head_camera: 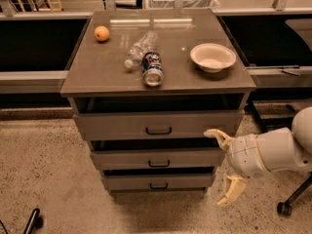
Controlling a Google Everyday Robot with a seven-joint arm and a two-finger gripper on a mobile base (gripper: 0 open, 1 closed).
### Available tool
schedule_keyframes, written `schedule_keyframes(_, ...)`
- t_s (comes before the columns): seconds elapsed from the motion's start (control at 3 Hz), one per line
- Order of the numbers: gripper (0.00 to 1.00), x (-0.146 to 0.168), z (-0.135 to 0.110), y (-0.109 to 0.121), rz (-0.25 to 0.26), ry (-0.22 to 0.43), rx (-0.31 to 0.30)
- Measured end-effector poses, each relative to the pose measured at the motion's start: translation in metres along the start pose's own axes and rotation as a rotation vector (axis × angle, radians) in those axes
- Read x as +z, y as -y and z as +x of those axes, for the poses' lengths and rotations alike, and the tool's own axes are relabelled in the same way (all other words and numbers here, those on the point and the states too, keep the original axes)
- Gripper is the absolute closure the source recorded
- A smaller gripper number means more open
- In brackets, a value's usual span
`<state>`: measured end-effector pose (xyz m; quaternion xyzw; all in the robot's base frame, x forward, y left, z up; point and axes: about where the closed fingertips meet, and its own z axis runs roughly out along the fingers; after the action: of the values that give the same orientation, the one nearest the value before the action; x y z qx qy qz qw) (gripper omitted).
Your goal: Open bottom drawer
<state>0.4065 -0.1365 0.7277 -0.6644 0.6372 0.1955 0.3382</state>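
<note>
The grey cabinet has three drawers. The bottom drawer (158, 182) is the lowest and narrowest, with a flat grey front and a small dark centre pull (158, 185). Above it sit the middle drawer (158, 158) and the top drawer (158, 125). My gripper (223, 167) is to the right of the cabinet, level with the middle and bottom drawers. It is open and empty, with one cream finger (218, 135) up by the top drawer's lower right corner and the other (231, 191) down beside the bottom drawer.
On the cabinet top (97, 72) lie an orange (101, 33), a clear plastic bottle (140, 48), a can (152, 69) on its side and a white bowl (212, 57). Dark counters flank the cabinet. A chair caster (283, 208) stands at lower right on the speckled floor.
</note>
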Motion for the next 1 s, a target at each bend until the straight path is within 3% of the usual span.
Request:
schedule_keyframes(0.33, 0.0, 0.029, 0.025, 0.001, -0.028, 0.01, -0.003)
schedule_keyframes(0.67, 0.0, 0.092, 0.079, -0.01, -0.067, 0.04, 0.016)
schedule_keyframes(1.0, 0.0, 0.156, 0.148, -0.034, -0.084, 0.078, 0.104)
